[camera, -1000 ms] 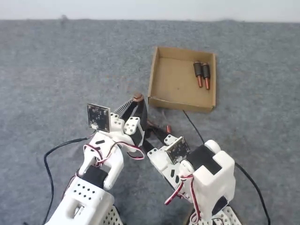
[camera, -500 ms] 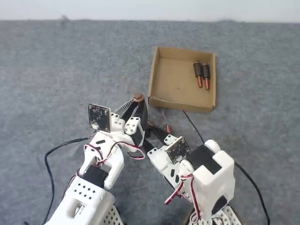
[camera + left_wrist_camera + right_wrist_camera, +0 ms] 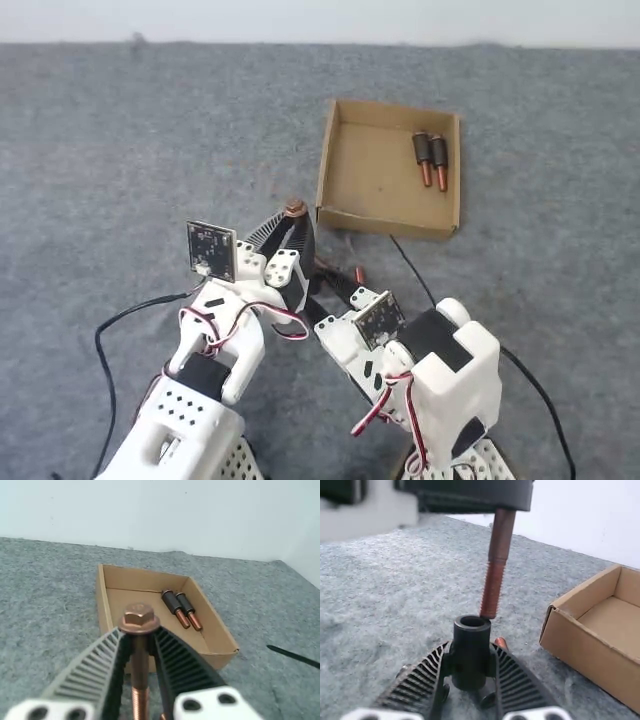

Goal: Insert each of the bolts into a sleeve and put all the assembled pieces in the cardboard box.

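Bolt (image 3: 139, 666) of copper colour stands upright in the left claw (image 3: 139, 636). Its hex head sits just above the ribbed fingertips and its threaded shank hangs straight down between them. The claw is pinched tight on the shank. In the high view the bolt's head shows at the far end of that arm, raised above the table (image 3: 130, 150). It is near the front corner of the cardboard box (image 3: 385, 221) and not touching it.

The right claw (image 3: 470, 649) is clamped on a black sleeve (image 3: 470, 640) by its sides, holding it upright with the open bore facing up. In the right wrist view the threaded tip of the bolt hangs just beside the far edge of the sleeve's mouth, at about rim level. Whether the tip is over the bore or slightly behind it I cannot tell, but it has not entered the sleeve. The two claws meet close together, between the arm bases and the box.

A second bolt (image 3: 500, 642) lies on the grey felt of the table just behind the held sleeve, with only its end showing past the claw's finger.

The box is open-topped and sits on the far right part of the table. Inside it, two assembled pieces (image 3: 423, 150) (image 3: 439, 158) lie side by side near the right wall. Their black sleeves point away from the arms and their copper tips point toward them. A black cable (image 3: 410, 265) runs over the felt from the right arm toward the box's front wall
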`<state>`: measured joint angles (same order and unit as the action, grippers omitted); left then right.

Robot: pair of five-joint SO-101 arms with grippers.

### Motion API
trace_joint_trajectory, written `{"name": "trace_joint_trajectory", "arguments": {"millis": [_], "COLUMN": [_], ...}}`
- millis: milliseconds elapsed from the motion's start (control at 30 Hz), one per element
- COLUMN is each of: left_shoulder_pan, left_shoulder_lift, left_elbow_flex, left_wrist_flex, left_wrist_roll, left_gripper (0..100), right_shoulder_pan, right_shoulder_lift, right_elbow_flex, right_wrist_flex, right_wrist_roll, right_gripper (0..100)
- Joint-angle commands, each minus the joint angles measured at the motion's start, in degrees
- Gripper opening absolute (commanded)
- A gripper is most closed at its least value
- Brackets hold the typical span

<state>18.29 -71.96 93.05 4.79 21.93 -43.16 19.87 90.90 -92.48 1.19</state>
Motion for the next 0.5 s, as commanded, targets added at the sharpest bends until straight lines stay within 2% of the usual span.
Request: {"name": "trace_joint_trajectory", "arguments": {"millis": [0, 233, 467], "left_shoulder_pan": [-0.44, -0.44, 0.0], "left_shoulder_lift": [-1.93, -3.87, -16.79], "left_elbow_flex": [-2.24, -3.91, -4.35], "left_wrist_flex": [-2.02, -0.97, 11.08], "left_wrist_roll": [0.44, 0.44, 0.62], "left_gripper": [1, 1, 1], "right_shoulder_pan": [-0.31, -0.31, -0.31], "right_shoulder_lift": [-0.57, -0.57, -0.57], "right_elbow_flex": [-0.18, -0.18, -0.26], "right_wrist_flex": [0.04, 0.04, 0.13], "right_wrist_roll": [0.97, 0.97, 0.97], "right_gripper": [0.6, 0.6, 0.6]}}
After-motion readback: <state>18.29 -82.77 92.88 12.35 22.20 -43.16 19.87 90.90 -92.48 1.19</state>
